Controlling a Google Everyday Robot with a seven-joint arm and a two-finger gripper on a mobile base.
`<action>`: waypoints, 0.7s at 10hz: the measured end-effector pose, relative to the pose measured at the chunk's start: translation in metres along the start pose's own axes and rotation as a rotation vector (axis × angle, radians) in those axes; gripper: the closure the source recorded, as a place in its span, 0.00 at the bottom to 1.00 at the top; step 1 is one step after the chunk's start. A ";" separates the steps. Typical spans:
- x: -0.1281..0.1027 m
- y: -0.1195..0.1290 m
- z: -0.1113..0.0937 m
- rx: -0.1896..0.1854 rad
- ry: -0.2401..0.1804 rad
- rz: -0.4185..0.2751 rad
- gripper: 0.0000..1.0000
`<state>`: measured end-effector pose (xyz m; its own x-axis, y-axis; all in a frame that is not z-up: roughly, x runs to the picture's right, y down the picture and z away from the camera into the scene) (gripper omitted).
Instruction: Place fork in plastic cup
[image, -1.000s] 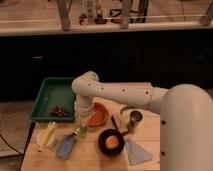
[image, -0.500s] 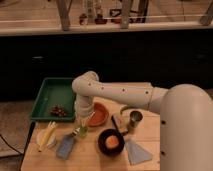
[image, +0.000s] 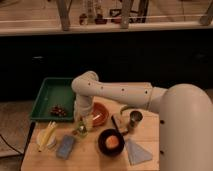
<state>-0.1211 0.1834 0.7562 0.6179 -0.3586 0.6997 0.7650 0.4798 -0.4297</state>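
The plastic cup (image: 81, 131) stands upright, mouth up, toward the counter's (image: 90, 157) front-left, just beside the orange bowl (image: 99, 114). The arm bends at the elbow and drops straight down, its tool (image: 82, 122) directly over the cup; I cannot tell whether it is clenched or released, and the fork cannot be made out. Bananas (image: 46, 135) and a sponge (image: 66, 146) crowd the left-front corner.

- The gripper (image: 82, 121), low over the plastic cup (image: 81, 132) just beside the orange bowl (image: 100, 114), has turned at the wrist since a second ago.
- The arm (image: 117, 93) holds the same bend as before.
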 end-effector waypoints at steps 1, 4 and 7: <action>0.000 0.000 0.000 -0.001 0.001 -0.001 0.20; -0.001 -0.002 0.001 -0.005 0.000 -0.005 0.20; 0.000 -0.003 0.001 -0.006 -0.001 -0.009 0.20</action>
<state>-0.1241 0.1824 0.7578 0.6111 -0.3617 0.7041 0.7714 0.4717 -0.4272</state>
